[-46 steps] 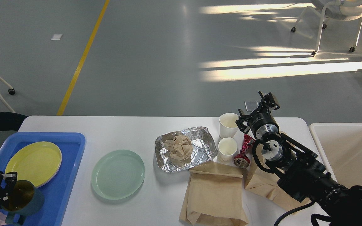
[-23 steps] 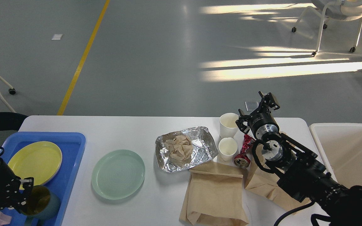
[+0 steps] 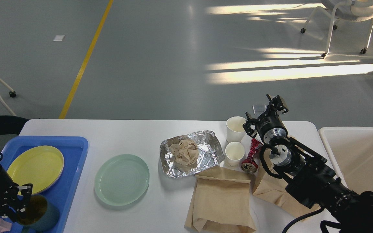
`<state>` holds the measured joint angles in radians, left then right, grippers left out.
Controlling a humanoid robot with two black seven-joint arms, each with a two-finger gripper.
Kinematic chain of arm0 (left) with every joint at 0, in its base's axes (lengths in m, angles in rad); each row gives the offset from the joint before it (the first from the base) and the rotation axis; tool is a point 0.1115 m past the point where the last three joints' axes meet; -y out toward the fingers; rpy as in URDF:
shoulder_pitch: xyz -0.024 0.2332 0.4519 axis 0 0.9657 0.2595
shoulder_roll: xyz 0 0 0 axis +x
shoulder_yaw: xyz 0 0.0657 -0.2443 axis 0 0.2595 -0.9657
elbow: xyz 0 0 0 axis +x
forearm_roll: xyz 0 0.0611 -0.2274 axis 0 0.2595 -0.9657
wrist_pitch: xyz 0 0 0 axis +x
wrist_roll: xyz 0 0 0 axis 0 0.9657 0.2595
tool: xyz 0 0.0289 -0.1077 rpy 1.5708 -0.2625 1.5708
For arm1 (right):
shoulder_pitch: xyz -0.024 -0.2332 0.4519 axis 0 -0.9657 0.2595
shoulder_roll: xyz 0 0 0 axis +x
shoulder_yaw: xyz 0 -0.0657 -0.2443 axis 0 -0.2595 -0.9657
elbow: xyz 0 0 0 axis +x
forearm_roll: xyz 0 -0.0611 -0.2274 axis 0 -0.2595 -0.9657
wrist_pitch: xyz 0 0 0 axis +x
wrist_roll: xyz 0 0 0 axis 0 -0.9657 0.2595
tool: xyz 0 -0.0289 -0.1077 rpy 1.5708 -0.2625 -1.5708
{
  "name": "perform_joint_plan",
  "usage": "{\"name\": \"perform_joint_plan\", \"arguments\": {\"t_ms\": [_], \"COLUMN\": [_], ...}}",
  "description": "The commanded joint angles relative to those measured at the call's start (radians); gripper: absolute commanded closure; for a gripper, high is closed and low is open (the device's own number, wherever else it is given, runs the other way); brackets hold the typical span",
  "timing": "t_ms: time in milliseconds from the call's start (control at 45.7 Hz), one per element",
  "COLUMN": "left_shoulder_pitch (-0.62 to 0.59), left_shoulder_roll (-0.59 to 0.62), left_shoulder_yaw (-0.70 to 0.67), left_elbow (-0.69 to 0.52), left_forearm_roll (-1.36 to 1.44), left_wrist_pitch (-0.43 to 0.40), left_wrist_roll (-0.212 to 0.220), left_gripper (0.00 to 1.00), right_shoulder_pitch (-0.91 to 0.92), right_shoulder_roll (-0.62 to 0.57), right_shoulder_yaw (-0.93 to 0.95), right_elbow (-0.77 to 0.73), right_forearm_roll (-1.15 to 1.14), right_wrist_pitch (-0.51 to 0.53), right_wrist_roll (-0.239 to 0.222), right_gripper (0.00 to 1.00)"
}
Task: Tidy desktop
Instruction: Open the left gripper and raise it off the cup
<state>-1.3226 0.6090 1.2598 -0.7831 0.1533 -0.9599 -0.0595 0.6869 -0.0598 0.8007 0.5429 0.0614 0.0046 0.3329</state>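
The white desktop carries a pale green plate, a foil tray holding crumpled brown paper, two white paper cups, a crushed red can and two brown paper bags. At the bottom left my left gripper is shut on the rim of a teal cup, low over the blue tray. My right gripper stands open above the far edge, just right of the far paper cup, with nothing between its fingers.
A yellow plate lies in the blue tray. A cream-white bin stands off the desktop's right end. My right arm lies over the right paper bag. Chairs stand on the grey floor beyond.
My left gripper has swung the teal cup rightward and then a little lower over the blue tray's near corner. The right arm has not moved.
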Motion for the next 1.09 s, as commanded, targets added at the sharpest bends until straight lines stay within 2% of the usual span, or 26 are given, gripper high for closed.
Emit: {"name": "perform_joint_plan", "arguments": {"t_ms": [0, 88, 109, 153, 284, 591, 919, 1072], "left_shoulder_pitch": [0.000, -0.003, -0.013, -0.023, -0.067, -0.288, -0.477, -0.489], "left_shoulder_roll": [-0.008, -0.012, -0.012, -0.012, -0.014, -0.041, -0.256, -0.334], "left_shoulder_yaw": [0.003, 0.013, 0.032, 0.050, 0.101, 0.199, 0.267, 0.267], "left_elbow": [0.005, 0.012, 0.012, 0.012, 0.013, 0.010, 0.008, 0.010], "left_forearm_roll": [0.005, 0.005, 0.005, 0.003, 0.000, -0.014, -0.014, -0.018], "left_wrist_pitch": [0.000, 0.000, 0.000, 0.000, 0.000, 0.000, 0.000, 0.000], "left_wrist_roll": [0.001, 0.003, 0.000, -0.006, -0.014, -0.023, -0.023, -0.025], "left_gripper": [0.56, 0.35, 0.26, 0.20, 0.13, 0.11, 0.06, 0.06], "right_shoulder_pitch": [-0.001, 0.000, -0.001, 0.000, -0.001, 0.000, 0.000, -0.001], "right_shoulder_roll": [0.000, 0.000, 0.000, 0.000, 0.000, 0.000, 0.000, 0.000], "right_shoulder_yaw": [0.000, 0.000, 0.000, 0.000, 0.000, 0.000, 0.000, 0.000], "right_elbow": [0.000, 0.000, 0.000, 0.000, 0.000, 0.000, -0.001, 0.000], "right_forearm_roll": [0.000, 0.000, 0.000, 0.000, 0.000, 0.000, 0.000, 0.000], "right_wrist_pitch": [0.000, 0.000, 0.000, 0.000, 0.000, 0.000, 0.000, 0.000], "right_wrist_roll": [0.000, 0.000, 0.000, 0.000, 0.000, 0.000, 0.000, 0.000], "right_gripper": [0.00, 0.00, 0.00, 0.00, 0.00, 0.00, 0.00, 0.00]}}
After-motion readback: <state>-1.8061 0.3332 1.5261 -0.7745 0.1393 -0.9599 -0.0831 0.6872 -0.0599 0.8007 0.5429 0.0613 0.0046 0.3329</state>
